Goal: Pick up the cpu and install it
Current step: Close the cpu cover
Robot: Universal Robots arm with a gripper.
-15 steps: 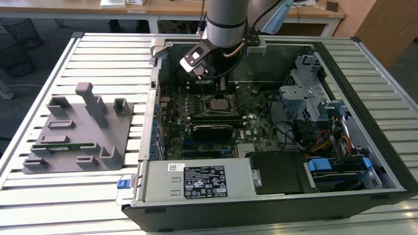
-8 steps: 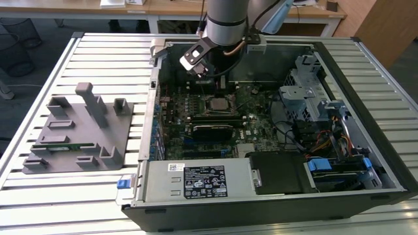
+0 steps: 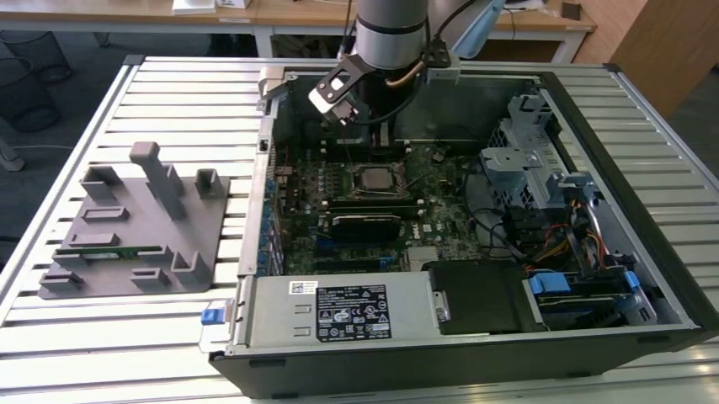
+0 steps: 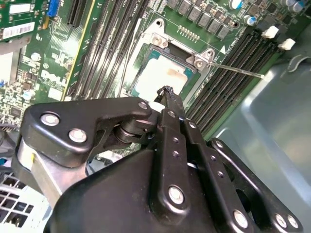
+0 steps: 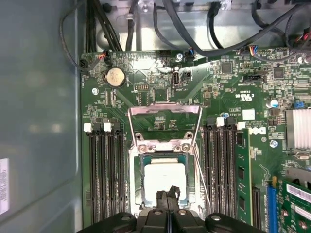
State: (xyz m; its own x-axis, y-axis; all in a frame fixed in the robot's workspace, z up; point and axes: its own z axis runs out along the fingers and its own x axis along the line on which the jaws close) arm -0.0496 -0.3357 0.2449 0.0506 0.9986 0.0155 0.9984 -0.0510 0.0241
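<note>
Flat square silver-topped cpu (image 5: 164, 175) sits in the green motherboard socket (image 5: 137, 182), metal load frame (image 5: 164, 109) up and unlatched; gripper (image 5: 168, 193) fingers pinched together, empty, just above it.

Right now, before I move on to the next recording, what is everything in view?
table: one, pale slatted metal, under everything.
computer case: one, dark grey, open, on the table.
motherboard: one, green, inside the computer case.
cpu: one, silver-grey, seated in its socket.
load frame: one, silver, standing open beside the cpu.
tray: one, grey, at the exterior view's left of the computer case.
memory stick: one, green, lying on the tray.
gripper: one, black, shut, tips over the cpu.
</note>
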